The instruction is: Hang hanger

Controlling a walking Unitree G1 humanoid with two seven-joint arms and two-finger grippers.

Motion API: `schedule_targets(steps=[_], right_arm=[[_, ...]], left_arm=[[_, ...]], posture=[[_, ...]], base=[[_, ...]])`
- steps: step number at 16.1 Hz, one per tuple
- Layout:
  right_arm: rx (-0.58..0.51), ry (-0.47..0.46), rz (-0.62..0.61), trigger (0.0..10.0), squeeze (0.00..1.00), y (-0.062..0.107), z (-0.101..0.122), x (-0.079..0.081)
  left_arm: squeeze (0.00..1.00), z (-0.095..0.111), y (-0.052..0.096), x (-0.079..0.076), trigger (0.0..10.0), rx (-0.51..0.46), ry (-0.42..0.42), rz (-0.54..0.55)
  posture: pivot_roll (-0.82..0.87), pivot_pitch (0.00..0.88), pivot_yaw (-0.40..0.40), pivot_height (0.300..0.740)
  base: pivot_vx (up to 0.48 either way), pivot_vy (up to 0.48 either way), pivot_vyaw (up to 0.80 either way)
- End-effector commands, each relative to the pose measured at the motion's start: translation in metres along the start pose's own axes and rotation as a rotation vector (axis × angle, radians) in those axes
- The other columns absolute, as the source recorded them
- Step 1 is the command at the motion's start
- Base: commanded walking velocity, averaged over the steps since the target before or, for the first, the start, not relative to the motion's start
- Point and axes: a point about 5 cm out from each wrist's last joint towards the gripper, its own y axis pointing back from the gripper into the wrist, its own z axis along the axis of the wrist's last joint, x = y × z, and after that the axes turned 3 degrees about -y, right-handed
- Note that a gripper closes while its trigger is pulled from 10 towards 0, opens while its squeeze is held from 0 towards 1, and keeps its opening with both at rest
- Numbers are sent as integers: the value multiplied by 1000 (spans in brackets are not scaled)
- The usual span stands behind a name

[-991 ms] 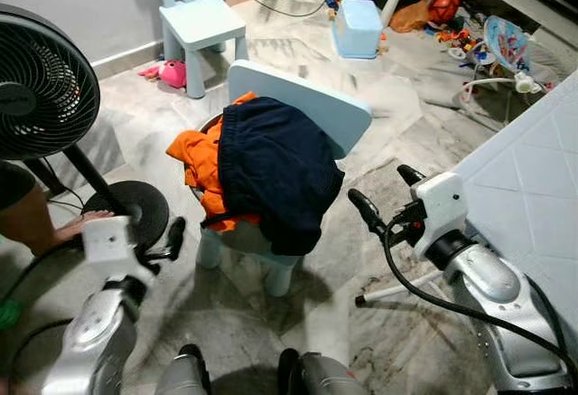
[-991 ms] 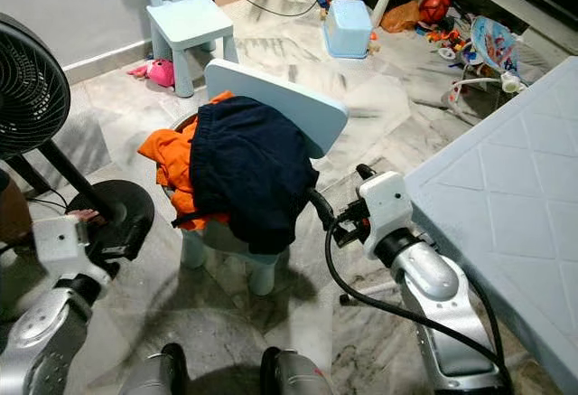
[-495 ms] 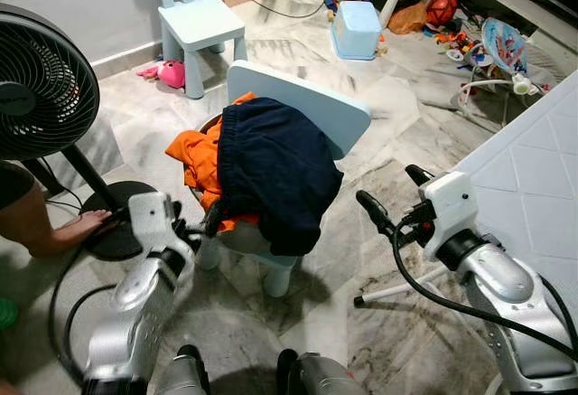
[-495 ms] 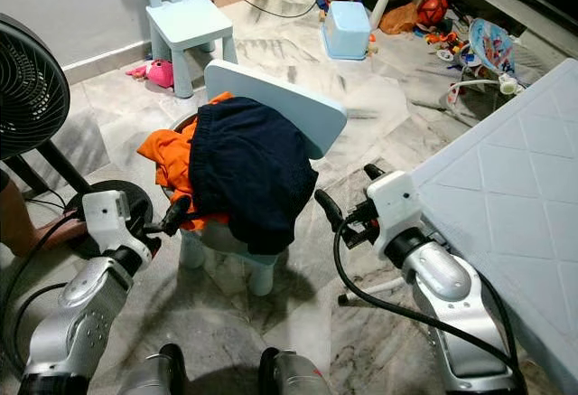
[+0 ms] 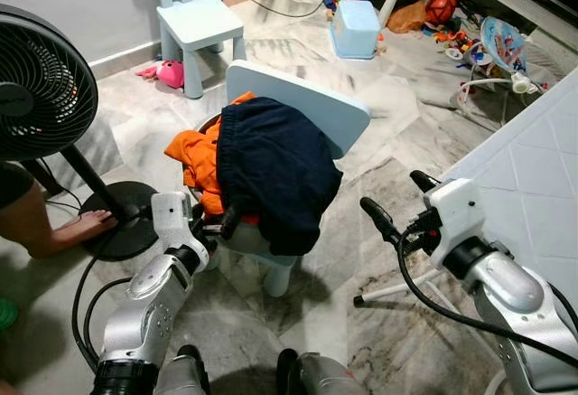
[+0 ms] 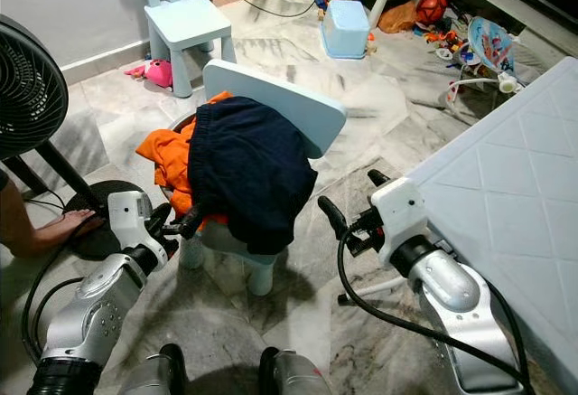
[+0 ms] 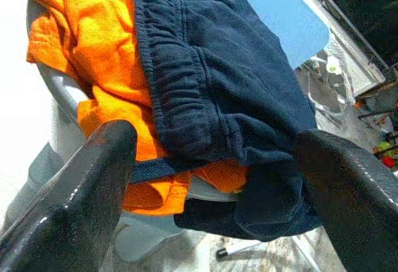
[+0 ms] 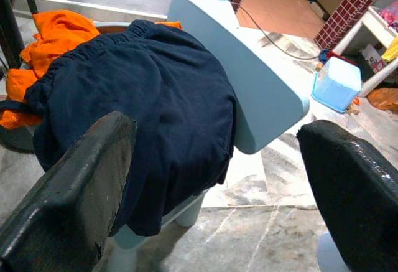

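A light blue child's chair [image 5: 312, 106] stands in the middle of the floor with navy shorts [image 5: 271, 173] and an orange garment [image 5: 200, 155] heaped on its seat. A dark blue band [image 7: 155, 169] runs under the orange cloth at the seat's edge; I cannot tell whether it is a hanger. My left gripper [image 5: 215, 223] is open at the chair's left front edge, its fingers [image 7: 74, 191] on either side of the hanging cloth. To the right of the chair my right gripper [image 5: 399, 203] is open, apart from it and facing the shorts [image 8: 143, 110].
A black standing fan [image 5: 41, 83] with a round base [image 5: 113, 219] is at the left; a person's foot [image 5: 79, 228] rests on that base. A white quilted mattress [image 5: 533, 169] blocks the right. A white rod [image 5: 397, 288] lies on the floor. A second chair [image 5: 199, 20], a blue box [image 5: 355, 27] and toys lie behind.
My left arm has swung forward from the left until its gripper reached the clothes at the chair's edge. The right arm has drifted slightly right.
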Motion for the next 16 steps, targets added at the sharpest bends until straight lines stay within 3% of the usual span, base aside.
schedule_targets(steps=[1,8,13,16], right_arm=[[10,11,-16,10000,0,6,1,-6],[35,31,-37,10000,0,22,5,-10],[49,22,-33,10000,0,27,5,-5],[56,29,-33,10000,0,28,6,-9]], left_arm=[[0,-4,-2,-4,10000,22,11,-24],[0,-12,-20,-23,10000,45,44,-107],[0,-17,-29,-19,10000,33,142,-24],[0,-26,-26,-15,10000,52,138,-26]], posture=[[-221,224,-167,740],[-279,232,-157,740],[-292,247,-163,740],[-301,250,-166,740]], base=[[0,0,0],[0,0,0],[0,0,0],[0,0,0]])
